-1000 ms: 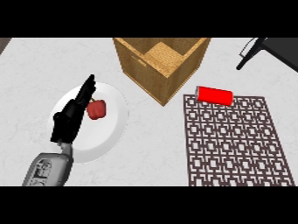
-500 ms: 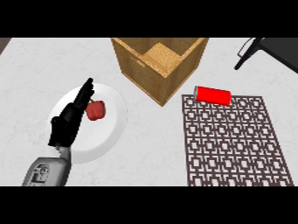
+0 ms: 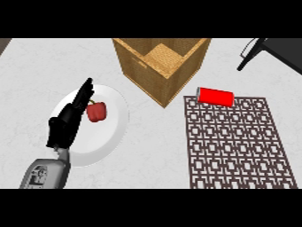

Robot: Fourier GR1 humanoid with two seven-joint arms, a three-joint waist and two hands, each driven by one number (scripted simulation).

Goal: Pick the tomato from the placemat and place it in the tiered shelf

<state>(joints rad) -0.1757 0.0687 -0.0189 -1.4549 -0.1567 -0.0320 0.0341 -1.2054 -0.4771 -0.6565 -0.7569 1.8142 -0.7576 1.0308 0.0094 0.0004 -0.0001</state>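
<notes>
The open left hand [image 3: 68, 122], fingers straight beside the red pepper [image 3: 96, 111] on the plate [image 3: 110, 133], should leave it alone.

From my station the counter [image 3: 22, 80] reads bright and evenly lit, its pale marble nearly washed out toward ten o'clock. I see no glare spots. Shadows are faint; the wooden shelf [image 3: 160, 66] shows one darker inner wall (the side toward nine o'clock). The plate [image 3: 110, 128] blends into the counter, its rim low in contrast.
</notes>
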